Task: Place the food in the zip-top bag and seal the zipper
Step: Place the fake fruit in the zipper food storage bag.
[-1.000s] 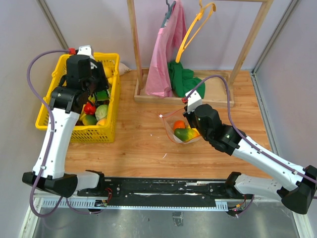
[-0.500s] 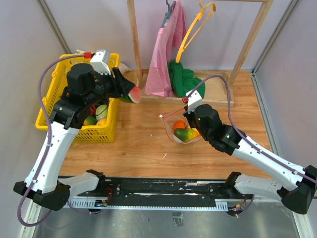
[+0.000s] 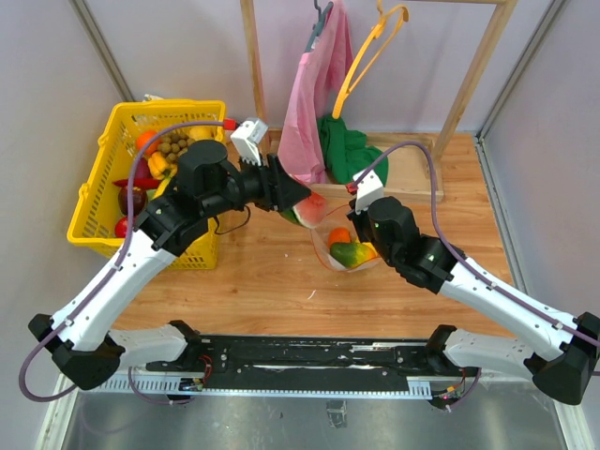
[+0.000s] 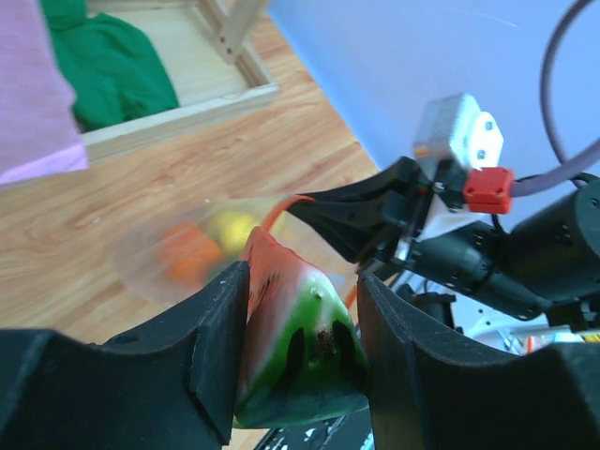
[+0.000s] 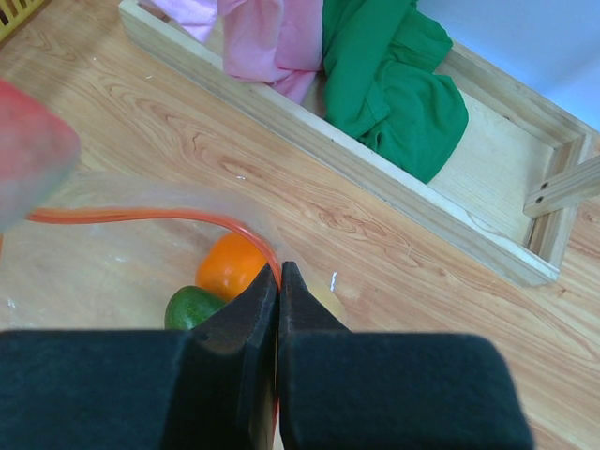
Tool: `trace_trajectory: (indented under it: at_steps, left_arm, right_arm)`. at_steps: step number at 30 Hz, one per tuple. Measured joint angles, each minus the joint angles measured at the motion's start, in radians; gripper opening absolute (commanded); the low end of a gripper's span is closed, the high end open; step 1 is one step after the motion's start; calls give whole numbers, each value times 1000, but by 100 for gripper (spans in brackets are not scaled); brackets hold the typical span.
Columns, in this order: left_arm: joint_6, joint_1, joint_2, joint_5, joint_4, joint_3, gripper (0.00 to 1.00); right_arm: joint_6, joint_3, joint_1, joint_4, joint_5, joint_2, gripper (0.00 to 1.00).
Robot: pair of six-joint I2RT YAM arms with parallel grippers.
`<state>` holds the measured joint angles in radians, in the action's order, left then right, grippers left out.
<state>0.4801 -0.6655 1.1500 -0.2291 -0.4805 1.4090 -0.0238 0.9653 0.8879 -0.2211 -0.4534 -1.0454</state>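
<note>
The left pincer [image 4: 305,281] is clamping its 2 fingers on a red-and-green melon slice [image 4: 300,356] and is hanging it at the 10 o'clock edge of the clear bag [image 3: 342,258], probably so the slice can drop straight into the mouth. The right pincer [image 5: 278,281] is pinching tight on the zipper [image 5: 141,216] at the bag's 1 o'clock rim. This is lifting that edge so the mouth is gaping over the orange [image 5: 230,265] and green piece [image 5: 192,307] inside, while the yellow basket [image 3: 94,202] at 9 o'clock is holding more food.
</note>
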Motion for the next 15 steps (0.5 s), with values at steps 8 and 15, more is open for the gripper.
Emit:
trace_trajectory:
  at_steps: [8,15]
  left_arm:
    - [50,-74,31,-28,56,-37,0]
    - [75,-107,89,-30,58,-63,0]
  right_arm:
    - [-11,0,0,0,-2,-7,1]
    - [-22,0,0,0,-2,-7,1]
